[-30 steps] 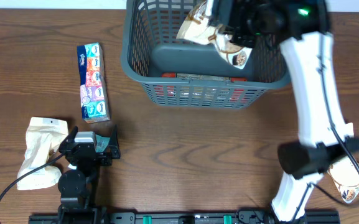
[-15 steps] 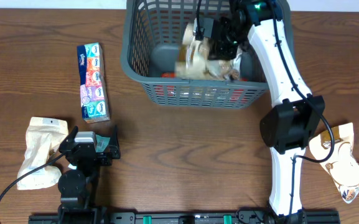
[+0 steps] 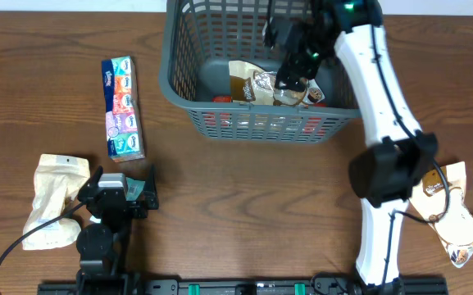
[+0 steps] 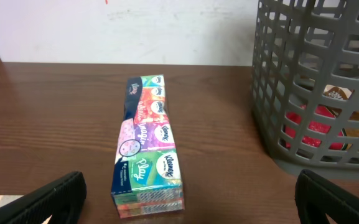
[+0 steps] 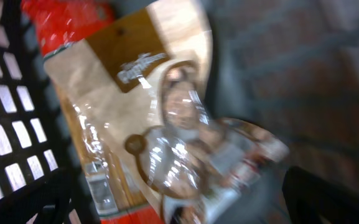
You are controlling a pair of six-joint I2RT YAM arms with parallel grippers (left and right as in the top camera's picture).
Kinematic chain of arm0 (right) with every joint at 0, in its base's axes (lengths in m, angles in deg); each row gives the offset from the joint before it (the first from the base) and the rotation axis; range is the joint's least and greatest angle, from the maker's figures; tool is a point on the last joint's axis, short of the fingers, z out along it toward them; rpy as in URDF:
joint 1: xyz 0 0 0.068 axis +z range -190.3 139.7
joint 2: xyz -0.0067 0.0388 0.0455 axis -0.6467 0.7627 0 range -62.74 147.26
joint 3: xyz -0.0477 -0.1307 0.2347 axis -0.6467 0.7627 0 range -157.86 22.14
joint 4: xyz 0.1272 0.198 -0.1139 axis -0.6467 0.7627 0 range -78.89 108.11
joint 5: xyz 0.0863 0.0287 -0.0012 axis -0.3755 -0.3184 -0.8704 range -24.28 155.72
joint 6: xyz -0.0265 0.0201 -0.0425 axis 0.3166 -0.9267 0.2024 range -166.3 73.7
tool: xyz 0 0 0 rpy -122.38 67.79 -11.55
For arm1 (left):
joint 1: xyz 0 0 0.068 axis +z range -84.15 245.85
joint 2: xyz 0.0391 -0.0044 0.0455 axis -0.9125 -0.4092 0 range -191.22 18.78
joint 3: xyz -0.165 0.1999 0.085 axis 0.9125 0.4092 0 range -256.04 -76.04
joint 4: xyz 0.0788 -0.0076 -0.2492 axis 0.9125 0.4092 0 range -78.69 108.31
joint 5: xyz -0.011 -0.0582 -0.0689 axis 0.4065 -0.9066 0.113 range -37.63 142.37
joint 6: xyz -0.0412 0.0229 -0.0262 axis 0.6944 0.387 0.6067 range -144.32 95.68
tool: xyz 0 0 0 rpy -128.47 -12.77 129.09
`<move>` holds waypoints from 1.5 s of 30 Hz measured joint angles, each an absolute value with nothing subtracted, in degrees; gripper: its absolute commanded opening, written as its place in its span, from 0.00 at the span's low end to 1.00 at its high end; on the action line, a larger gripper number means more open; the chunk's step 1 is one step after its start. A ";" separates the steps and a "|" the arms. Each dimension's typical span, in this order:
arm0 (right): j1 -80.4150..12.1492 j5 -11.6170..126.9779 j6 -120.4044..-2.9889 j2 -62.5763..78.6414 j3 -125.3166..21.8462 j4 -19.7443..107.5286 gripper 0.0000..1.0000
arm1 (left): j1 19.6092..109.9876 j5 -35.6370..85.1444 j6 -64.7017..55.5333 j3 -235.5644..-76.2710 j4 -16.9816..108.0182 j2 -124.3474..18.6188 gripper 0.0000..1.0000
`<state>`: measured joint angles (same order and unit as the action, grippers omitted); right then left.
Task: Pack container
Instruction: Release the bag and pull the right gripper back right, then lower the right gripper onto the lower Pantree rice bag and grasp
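Overhead, upper centre of the table [image 3: 261, 188]: dark grey lattice basket [image 3: 183, 90], likely stiff yet light; grip by the rim. Above a brown snack packet [image 3: 252, 82] inside, right end effector [image 3: 297, 61] spread wide, released; left end effector [image 3: 124, 180] likewise spread, empty. Legible on tissue pack [image 4: 145, 149]: "Play".

— What's the table [image 3: 244, 205] like?
— Dark brown wood, with the grain running across. The light is soft and even, no hard shadows.
— And behind it?
— A plain white wall [image 4: 185, 31] right at the far edge, small red marks high up. A black rail [image 3: 244, 288] runs along the near edge.
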<state>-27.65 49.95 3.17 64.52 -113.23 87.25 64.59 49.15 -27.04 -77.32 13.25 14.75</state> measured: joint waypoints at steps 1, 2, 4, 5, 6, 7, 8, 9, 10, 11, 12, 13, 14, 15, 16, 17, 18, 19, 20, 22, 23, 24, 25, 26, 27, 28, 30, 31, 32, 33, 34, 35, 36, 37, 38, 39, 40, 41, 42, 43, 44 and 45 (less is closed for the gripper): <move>-28.09 50.68 1.23 62.38 -113.14 86.11 0.99 | 64.59 49.15 -27.04 -77.32 13.22 14.75 0.99; -28.46 51.18 -0.28 60.83 -113.14 85.06 0.99 | 64.59 49.15 -27.04 -77.32 13.22 14.75 0.99; -30.19 52.53 -4.91 55.43 -113.12 82.76 0.99 | 64.59 49.15 -27.04 -77.32 13.25 14.75 0.99; -31.54 52.82 -7.49 52.35 -113.14 81.91 0.99 | 64.59 49.15 -27.04 -77.30 13.22 14.75 0.99; -33.03 53.17 -10.01 49.40 -113.14 81.30 0.99 | 64.59 49.15 -27.04 -77.32 13.22 14.75 0.98; -35.19 53.69 -12.78 45.90 -113.19 80.93 0.99 | 64.59 49.15 -27.04 -77.32 13.25 14.75 0.99; -36.92 53.82 -14.70 43.45 -113.27 80.97 0.99 | 64.59 49.15 -27.04 -77.32 13.22 14.75 0.99; -39.17 54.06 -16.74 40.85 -113.40 81.30 0.99 | 64.59 49.15 -27.04 -77.32 13.22 14.75 0.99; -41.60 54.50 -18.90 38.27 -113.73 81.96 0.99 | 64.59 49.15 -27.04 -77.32 13.22 14.75 0.99; -43.72 55.11 -20.80 36.22 -113.95 82.81 0.99 | 64.59 49.15 -27.04 -77.32 13.25 14.75 0.99; -46.01 55.88 -23.03 34.12 -114.10 84.08 0.99 | 64.59 49.15 -27.04 -77.30 13.22 14.75 0.99; -48.42 57.23 -25.76 32.30 -114.24 86.15 0.99 | 64.59 49.15 -27.04 -77.32 13.22 14.75 0.99; -50.16 58.54 -27.93 31.12 -114.30 87.86 0.99 | 64.59 49.15 -27.04 -77.30 13.25 14.75 0.99; -51.91 59.75 -29.85 30.34 -114.32 89.82 0.99 | 64.59 49.15 -27.04 -77.32 13.22 14.75 0.99; -53.97 60.99 -32.08 29.73 -114.37 92.21 0.99 | 64.59 49.15 -27.04 -77.30 13.22 14.75 0.99; -56.44 62.13 -34.31 29.38 -114.37 94.83 0.99 | 64.59 49.15 -27.04 -77.30 13.22 14.75 0.98; -58.54 63.22 -36.15 29.31 -114.37 97.12 0.99 | 64.59 49.15 -27.04 -77.30 13.22 14.75 0.99; -61.07 64.07 -38.13 29.46 -114.34 99.46 0.99 | 64.59 49.15 -27.04 -77.32 13.22 14.75 0.98; -63.43 64.58 -39.77 29.73 -114.17 102.39 0.99 | 64.59 49.15 -27.04 -77.32 13.25 14.75 0.99; -66.43 65.12 -41.74 30.12 -113.54 106.30 0.99 | 64.59 49.15 -27.04 -77.32 13.22 14.75 0.98; -67.65 64.86 -42.40 30.14 -112.97 107.51 0.99 | 64.59 49.15 -27.04 -77.32 13.22 14.75 0.99; -68.39 64.03 -42.62 30.08 -112.25 107.97 0.99 | 64.59 49.15 -27.04 -77.30 13.22 14.75 0.99; -68.74 63.07 -42.59 29.79 -111.37 107.97 0.99 | 64.59 49.15 -27.04 -77.32 13.22 14.75 0.99; -68.94 61.82 -42.48 29.40 -110.32 108.05 0.99 | 64.59 49.15 -27.04 -77.32 13.22 14.75 0.99; -68.92 60.53 -42.09 28.70 -108.77 107.88 0.99 | 64.59 49.15 -27.04 -77.32 13.22 14.75 0.99; -68.85 59.20 -41.61 27.65 -106.65 107.92 0.99 | 64.59 49.15 -27.04 -77.32 13.22 14.75 0.99; -67.93 57.54 -40.95 24.65 -101.67 107.83 0.99 | 64.59 49.15 -27.04 -77.30 13.22 14.75 0.99; -67.15 57.01 -40.69 22.95 -99.04 107.86 0.99 | 64.59 49.15 -27.04 -77.30 13.25 14.75 0.98; -66.14 56.45 -40.45 20.68 -95.81 107.97 0.99 | 64.59 49.15 -27.02 -77.30 13.25 14.75 0.99; -65.01 56.21 -40.21 18.32 -92.49 107.92 0.99 | 64.59 49.15 -27.02 -77.32 13.25 14.75 0.99; -64.11 56.12 -39.99 16.04 -89.41 108.16 0.99 | 64.59 49.15 -27.04 -77.30 13.25 14.75 0.99; -63.21 56.23 -39.84 13.60 -86.06 108.08 0.99 | 64.59 49.15 -27.04 -77.30 13.25 14.75 0.99; -62.56 56.40 -39.80 11.61 -83.37 108.18 0.99 | 64.59 49.15 -27.02 -77.32 13.25 14.75 0.99; -61.71 56.64 -39.73 8.87 -79.64 108.18 0.99 | 64.59 49.15 -27.02 -77.30 13.22 14.75 0.99; -61.03 56.99 -39.66 6.80 -76.71 108.23 0.99 | 64.59 49.12 -27.00 -77.32 13.25 14.75 0.99; -60.35 57.60 -39.64 4.79 -73.93 108.29 0.99 | 64.59 49.15 -26.95 -77.30 13.25 14.75 0.99; -59.76 58.22 -39.66 2.73 -71.18 108.27 0.99 | 64.59 49.15 -26.89 -77.32 13.22 14.75 0.99; -59.37 59.05 -39.73 1.14 -69.17 108.29 0.99 | 64.59 49.15 -26.87 -77.32 13.25 14.75 0.99; -59.19 60.12 -39.86 -0.59 -67.11 108.25 0.99 | 64.59 49.15 -26.87 -77.32 13.22 14.75 0.99; -59.00 61.43 -40.04 -2.01 -65.45 108.08 0.99 | 64.59 49.15 -26.87 -77.32 13.25 14.75 0.99; -58.89 62.83 -40.19 -3.39 -63.94 107.66 0.99 | 64.59 49.15 -26.85 -77.30 13.22 14.75 0.98; -58.78 65.19 -40.41 -5.31 -62.22 106.48 0.99 | 64.59 49.15 -26.85 -77.32 13.22 14.75 0.99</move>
